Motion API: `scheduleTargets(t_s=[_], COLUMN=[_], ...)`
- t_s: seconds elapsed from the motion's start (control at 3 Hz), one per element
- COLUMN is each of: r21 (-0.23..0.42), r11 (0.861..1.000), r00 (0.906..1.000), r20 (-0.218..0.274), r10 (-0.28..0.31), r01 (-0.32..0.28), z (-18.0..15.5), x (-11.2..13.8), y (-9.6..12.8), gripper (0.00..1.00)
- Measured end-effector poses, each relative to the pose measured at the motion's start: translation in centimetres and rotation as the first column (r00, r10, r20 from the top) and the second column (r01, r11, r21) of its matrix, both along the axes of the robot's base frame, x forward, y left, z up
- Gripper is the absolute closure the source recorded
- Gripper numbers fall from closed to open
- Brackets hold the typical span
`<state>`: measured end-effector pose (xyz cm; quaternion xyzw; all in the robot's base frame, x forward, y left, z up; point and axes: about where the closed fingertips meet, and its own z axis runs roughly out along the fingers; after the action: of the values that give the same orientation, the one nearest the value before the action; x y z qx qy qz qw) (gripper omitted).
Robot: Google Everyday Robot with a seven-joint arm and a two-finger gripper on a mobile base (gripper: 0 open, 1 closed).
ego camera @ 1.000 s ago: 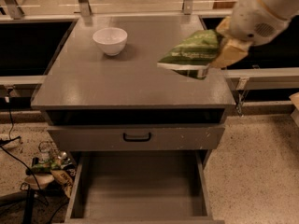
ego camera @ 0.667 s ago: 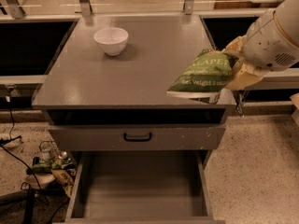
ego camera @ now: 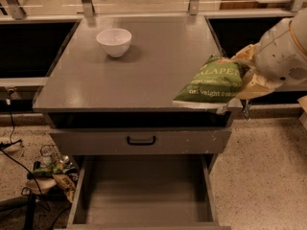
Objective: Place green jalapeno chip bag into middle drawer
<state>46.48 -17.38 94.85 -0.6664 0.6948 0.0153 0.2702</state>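
The green jalapeno chip bag [ego camera: 213,82] hangs tilted in the air over the front right corner of the grey cabinet top [ego camera: 120,80]. My gripper [ego camera: 243,76] is at the bag's right end and is shut on it; the white arm reaches in from the right edge. The middle drawer [ego camera: 144,195] stands pulled out below and to the left of the bag, its grey floor bare. The bag hides only part of the fingers.
A white bowl [ego camera: 114,41] stands on the back left of the cabinet top. A grey drawer front with a black handle [ego camera: 141,140] sits above the open drawer. Cables and clutter [ego camera: 48,171] lie on the floor at left. Metal rail posts [ego camera: 86,1] stand behind.
My gripper has carried the chip bag to the right and toward the front edge of the cabinet top. The bowl and the drawers have not moved.
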Motion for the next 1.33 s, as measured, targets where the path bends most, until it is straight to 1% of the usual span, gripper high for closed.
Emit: scheduleTargets(t_s=[0.33,0.67,1.0,1.33], r21=[0.025,0.05,0.055,0.041], r11=[1.0,0.999,0.998,0.999], r00=[0.9989,0.9983,0.9986,0.9995], r20=[0.044,0.056,0.052,0.018], r10=[0.013,0.014,-0.004,-0.027], r01=[-0.014,-0.017,0.001,0.026], z=[-0.8,-3.5,-6.1,-9.7], x=[-2.5,-4.7,-4.9,-4.4], y=[0.3,0.4,0.3,0.2], gripper=[1.0,1.0,1.0,1.0])
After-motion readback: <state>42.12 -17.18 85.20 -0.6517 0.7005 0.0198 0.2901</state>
